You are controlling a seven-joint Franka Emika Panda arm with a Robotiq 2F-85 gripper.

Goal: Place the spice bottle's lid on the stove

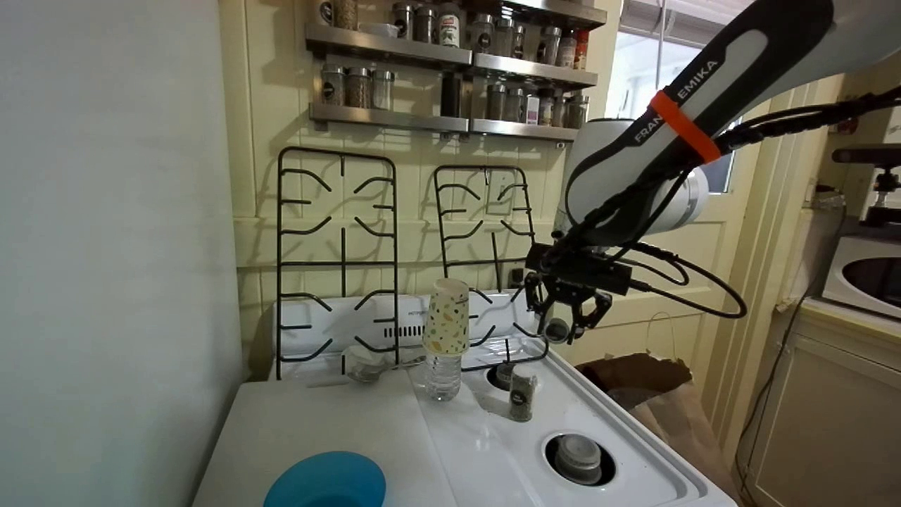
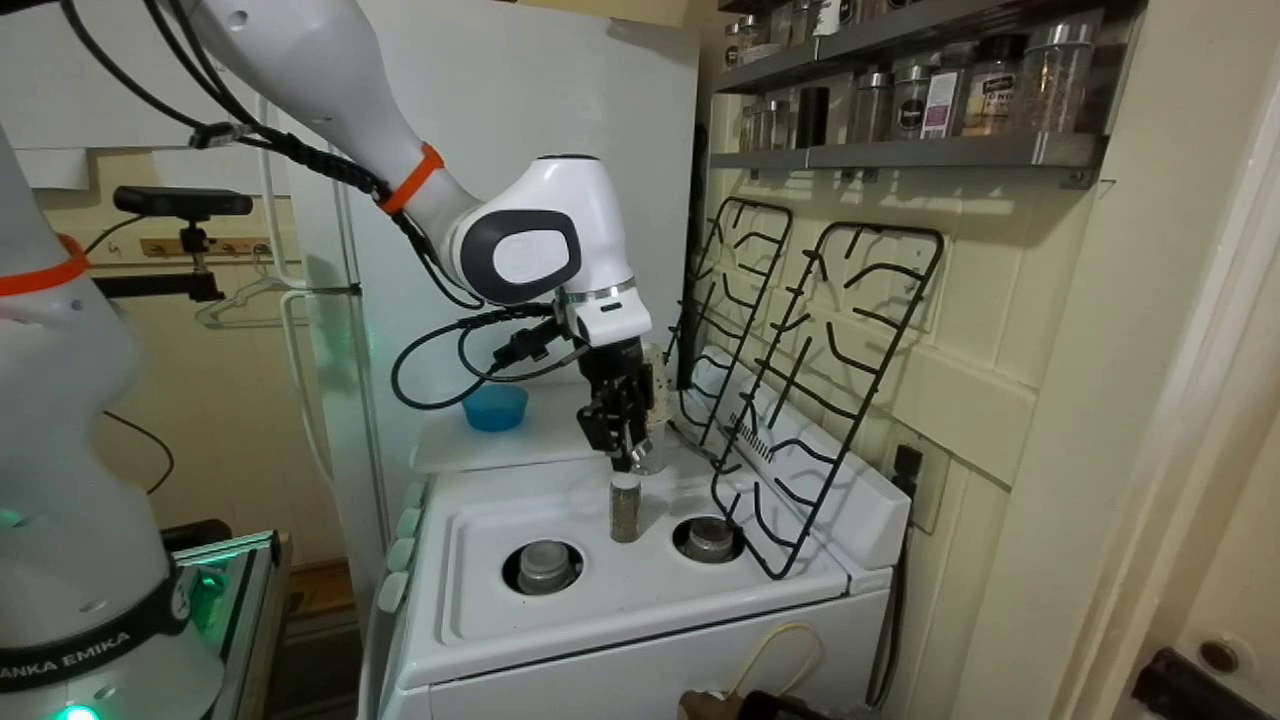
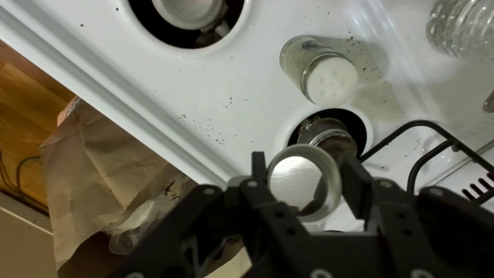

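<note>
The spice bottle (image 1: 521,394) is a small clear cylinder with greyish contents and a white holed shaker top. It stands upright on the white stove (image 1: 486,451), between two burners, and also shows in an exterior view (image 2: 625,508) and the wrist view (image 3: 332,82). The lid (image 3: 297,181) is a round cap with a shiny brushed-metal face and pale rim. My gripper (image 3: 305,170) is shut on it, one finger at each side. In an exterior view the lid (image 1: 557,331) hangs above the stove, behind the bottle; the gripper and lid (image 2: 641,453) appear just above the bottle's top.
A front burner (image 1: 578,458) and rear burner (image 2: 710,540) sit in open holes. A speckled cup (image 1: 448,317) caps a clear ribbed bottle (image 1: 443,378). Black grates (image 1: 343,263) lean on the wall. A blue bowl (image 2: 495,407) and paper bag (image 3: 100,181) are nearby.
</note>
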